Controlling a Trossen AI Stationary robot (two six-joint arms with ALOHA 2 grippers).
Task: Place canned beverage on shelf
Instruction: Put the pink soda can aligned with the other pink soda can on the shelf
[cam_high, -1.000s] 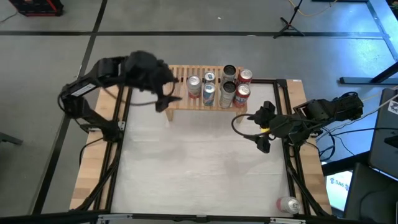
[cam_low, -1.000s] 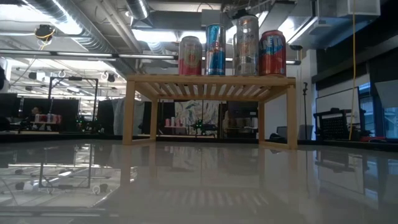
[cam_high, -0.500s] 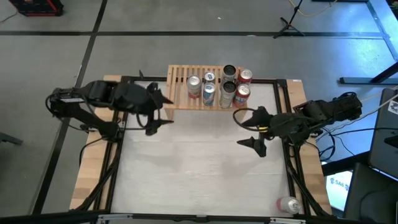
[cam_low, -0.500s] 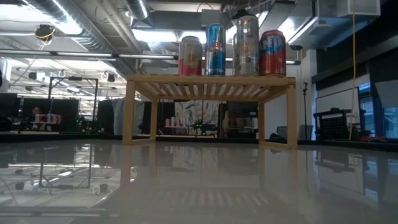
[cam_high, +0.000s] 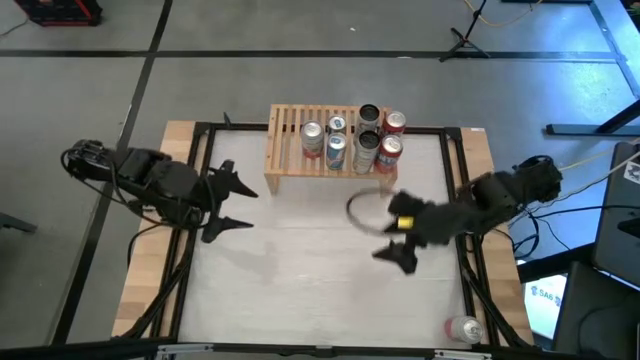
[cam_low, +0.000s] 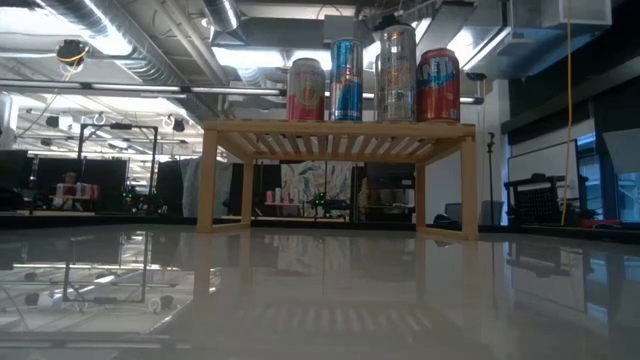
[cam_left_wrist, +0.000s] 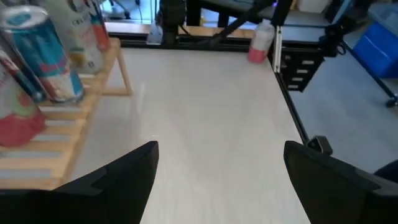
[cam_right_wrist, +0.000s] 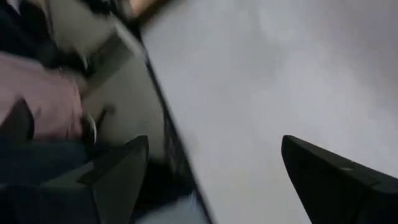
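- Seven cans (cam_high: 338, 140) are standing on the shelf (cam_high: 285, 150) at the worktop's (cam_high: 300, 280) far edge.
- One can (cam_high: 463, 328) is lying at the near right corner.
- Left end effector (cam_high: 228, 205) and right end effector (cam_high: 398, 240) are both hovering spread, empty.

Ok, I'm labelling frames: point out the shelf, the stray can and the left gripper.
shelf (cam_high: 285, 130): high view, bare slats.
stray can (cam_high: 463, 328): high view, its side.
left gripper (cam_high: 232, 205): high view, between its fingertips.

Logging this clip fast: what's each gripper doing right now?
Left gripper: open, empty, at the table's left edge.
Right gripper: open, empty, over the table.
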